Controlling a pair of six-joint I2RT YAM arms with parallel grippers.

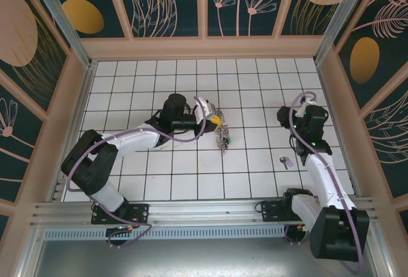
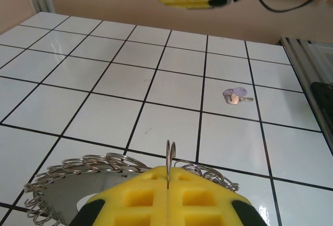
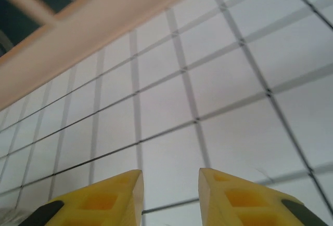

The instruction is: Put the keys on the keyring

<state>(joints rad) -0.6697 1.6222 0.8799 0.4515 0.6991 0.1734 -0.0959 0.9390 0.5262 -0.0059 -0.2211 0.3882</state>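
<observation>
**Q:** Keyring: quantity and location?
**A:** One keyring (image 2: 169,154). It stands edge-on and upright, pinched between the yellow fingers (image 2: 135,197) of the left gripper (image 2: 168,173). In the top view it is near the middle of the tiled table (image 1: 159,162).

**Q:** What is attached under it?
**A:** A cluster of small split rings (image 2: 122,161) set around a grey disc (image 2: 65,195), directly under the fingers. There are too many overlapping rings to count. In the top view the cluster hangs just beyond the gripper, and I cannot tell how many keys it holds.

**Q:** Loose keys?
**A:** One silvery key (image 2: 235,95) with a pale purple piece against its head. It lies flat on a tile, well apart from the keyring and near the right arm (image 1: 322,169).

**Q:** State of the left gripper?
**A:** Clamped on the keyring, with both pads meeting around the wire.

**Q:** State of the right gripper?
**A:** The right gripper (image 3: 170,178) has two fingers parted with a clear gap. Bare tiles show between them and nothing is held. It is raised above the table and touches neither the key nor the ring.

**Q:** Total count?
**A:** Two grippers, one keyring, one loose key.
</observation>
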